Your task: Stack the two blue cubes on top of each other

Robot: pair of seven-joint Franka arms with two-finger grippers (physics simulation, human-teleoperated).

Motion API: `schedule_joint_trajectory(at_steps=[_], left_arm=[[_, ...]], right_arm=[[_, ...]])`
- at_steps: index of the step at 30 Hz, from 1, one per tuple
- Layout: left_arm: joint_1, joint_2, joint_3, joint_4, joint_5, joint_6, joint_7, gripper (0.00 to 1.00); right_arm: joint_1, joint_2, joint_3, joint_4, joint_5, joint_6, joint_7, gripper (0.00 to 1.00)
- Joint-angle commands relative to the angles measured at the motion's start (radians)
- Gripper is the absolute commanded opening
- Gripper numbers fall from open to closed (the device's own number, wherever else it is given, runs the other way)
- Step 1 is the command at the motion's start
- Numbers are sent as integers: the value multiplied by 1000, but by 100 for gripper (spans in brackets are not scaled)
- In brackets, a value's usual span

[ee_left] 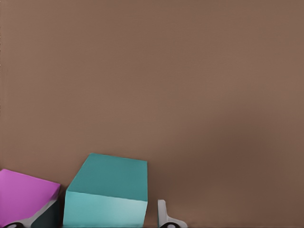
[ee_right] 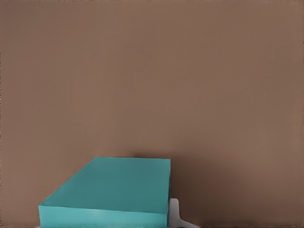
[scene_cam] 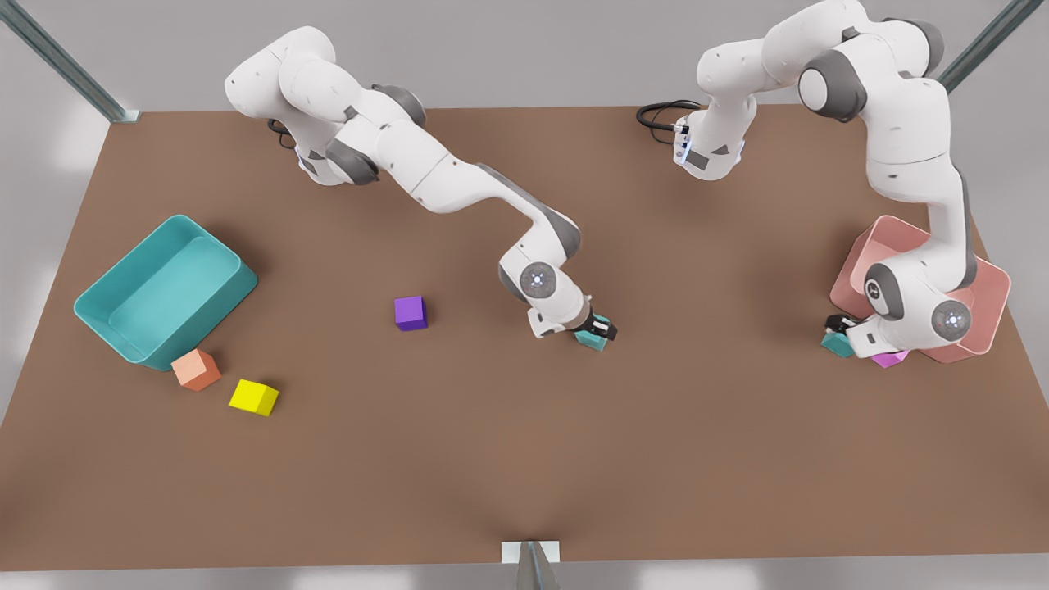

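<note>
Left jaws (scene_cam: 837, 326) open around one teal cube (scene_cam: 837, 344) beside the magenta cube (scene_cam: 888, 358), near the pink bin (scene_cam: 987, 287). Right jaws (scene_cam: 604, 328) clasped the other teal cube (scene_cam: 589, 338) mid-worktop.

No text, label, brand, number or sign can be read anywhere; the cubes' faces are plain, the bins bear no markings, and the tabletop (scene_cam: 524, 459) carries no writing.
</note>
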Motion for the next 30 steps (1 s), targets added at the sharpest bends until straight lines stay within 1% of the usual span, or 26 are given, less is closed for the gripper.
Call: schedule_joint_trajectory(at_steps=[1, 3, 5, 6, 7, 8, 9, 10, 11, 12, 14, 16, 23, 24, 25, 26, 27, 30], left_arm=[[0, -1, 2, -1, 0, 0, -56, 100], [0, 3, 2, -1, -1, 0, -56, 100], [0, 6, 2, -2, -1, 0, -56, 100], [0, 6, 2, -2, -1, 0, -57, 100], [-1, 6, 2, -2, -1, 0, -56, 100], [-1, 9, 2, -4, -1, -1, -56, 100], [-1, 10, 2, -5, -1, -3, -56, 100], [-1, 12, 2, -5, -1, -3, -56, 100], [-1, 12, 2, -5, -1, -3, -56, 94], [-1, 12, 2, -5, -1, -3, -56, 92], [-1, 12, 2, -5, 0, -3, -48, 92], [-1, 13, 2, -8, 0, -9, 67, 93], [-1, 27, 2, -8, 0, -6, 98, 93], [-1, 27, 2, -8, 2, -6, 98, 90], [-1, 27, 3, -7, 2, -4, 98, 74], [-1, 27, 2, -7, 2, -4, 98, 66], [-1, 27, 2, -5, 2, -4, 98, 66], [-15, 10, 2, -5, 0, -8, 64, 67]], right_arm=[[-2, -3, 2, -1, 81, 9, -302, 100], [0, -3, -1, -1, 77, 0, -321, 99], [0, -1, -9, -3, 66, -2, -322, 94], [0, -1, -10, -1, 66, -2, -322, 94], [1, 0, -10, -1, 65, 0, -322, 92], [1, 0, -10, -1, 64, 0, -326, 68], [1, 0, -9, -3, 64, 0, -326, 64], [1, 0, -6, -1, 64, 0, -324, 100], [1, 0, -4, -1, 66, 0, -324, 100], [1, 0, -6, -1, 66, 0, -324, 100], [1, 0, -7, -3, 66, -3, -324, 100], [1, 0, -9, -3, 66, -32, -326, 100], [0, 0, -23, -3, 63, -95, -347, 100], [0, -1, -24, -1, 63, -132, -356, 100], [-2, -4, -24, 2, 63, -178, -367, 100], [-5, -4, -23, 17, 63, -216, -378, 100], [-13, -4, -23, 34, 68, -255, -391, 100], [-17, -14, -7, 42, 81, -286, -405, 100]])
